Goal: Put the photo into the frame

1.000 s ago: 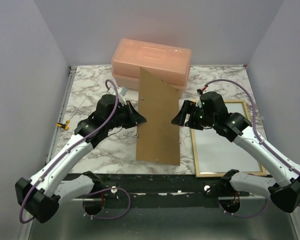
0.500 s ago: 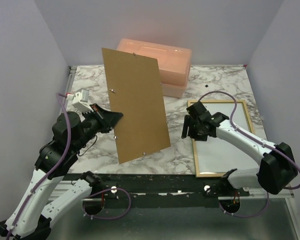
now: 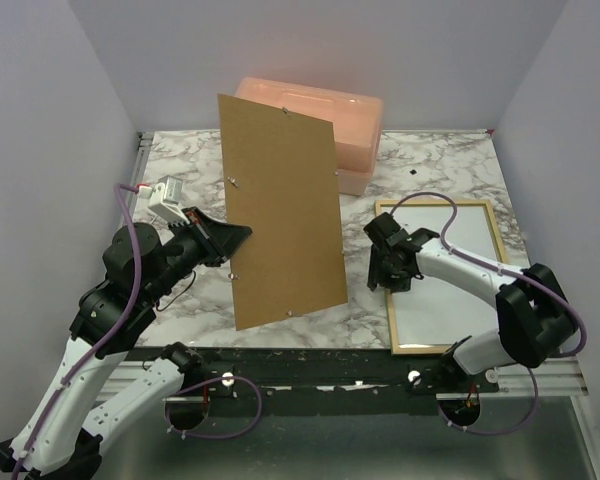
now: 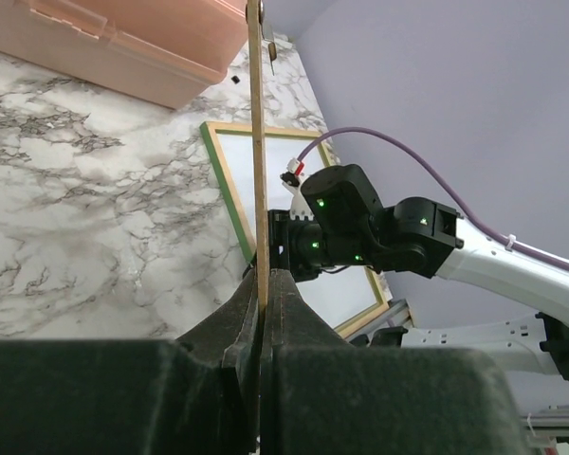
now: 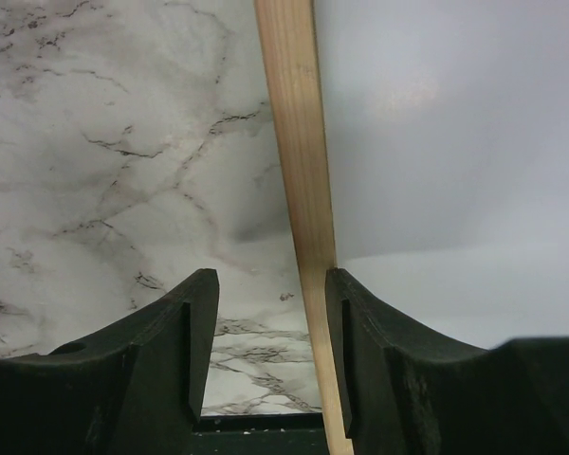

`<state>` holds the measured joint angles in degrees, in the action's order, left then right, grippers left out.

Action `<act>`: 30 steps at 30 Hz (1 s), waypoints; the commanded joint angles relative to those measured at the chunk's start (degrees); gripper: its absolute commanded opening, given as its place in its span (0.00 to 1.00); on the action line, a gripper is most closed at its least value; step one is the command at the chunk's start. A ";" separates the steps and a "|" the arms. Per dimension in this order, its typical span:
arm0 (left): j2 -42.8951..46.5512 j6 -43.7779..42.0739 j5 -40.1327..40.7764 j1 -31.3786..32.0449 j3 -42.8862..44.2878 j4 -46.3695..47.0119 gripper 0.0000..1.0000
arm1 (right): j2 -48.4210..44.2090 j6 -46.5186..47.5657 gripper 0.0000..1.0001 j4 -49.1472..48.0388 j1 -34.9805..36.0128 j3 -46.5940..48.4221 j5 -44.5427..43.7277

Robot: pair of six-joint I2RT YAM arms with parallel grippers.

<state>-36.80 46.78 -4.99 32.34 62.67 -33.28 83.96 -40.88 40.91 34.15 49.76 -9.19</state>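
The frame (image 3: 480, 207) lies flat at the table's right, pale wood side up, with a pale grey-white sheet (image 3: 450, 290) inside it. No printed landscape face shows, so I cannot tell if that sheet is the photo. My left gripper (image 3: 242, 235) is shut on the left edge of the brown backing board (image 3: 280, 215) and holds it upright, above the table. In the left wrist view the board's edge (image 4: 257, 142) rises from between the closed fingers (image 4: 265, 284). My right gripper (image 3: 380, 280) is open, straddling the frame's left rail (image 5: 299, 142), which lies beside the right finger (image 5: 360, 341).
A peach plastic box (image 3: 320, 115) stands at the back centre, partly hidden by the board; it also shows in the left wrist view (image 4: 123, 43). The marble tabletop (image 3: 180, 180) lies under both arms. Grey walls close in the left, right and back.
My left arm has lifted the backing board higher and pulled back to the left with it. My right gripper has dropped to the frame's left rail.
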 commanded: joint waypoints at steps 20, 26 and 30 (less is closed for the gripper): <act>0.76 0.11 -2.06 -0.07 1.92 6.11 0.00 | 1.92 1.78 0.42 -8.35 0.32 -4.98 7.72; 1.34 0.60 -1.60 -0.08 1.87 5.73 0.00 | 4.64 0.29 0.16 -9.84 3.35 -1.95 11.48; 1.39 0.91 -1.21 -0.09 2.27 4.98 0.00 | 7.52 -1.38 0.09 -11.32 5.61 0.16 12.54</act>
<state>-36.64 46.78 -5.61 32.34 62.63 -32.75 87.18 -38.70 35.97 37.06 49.04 -4.21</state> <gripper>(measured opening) 0.030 0.223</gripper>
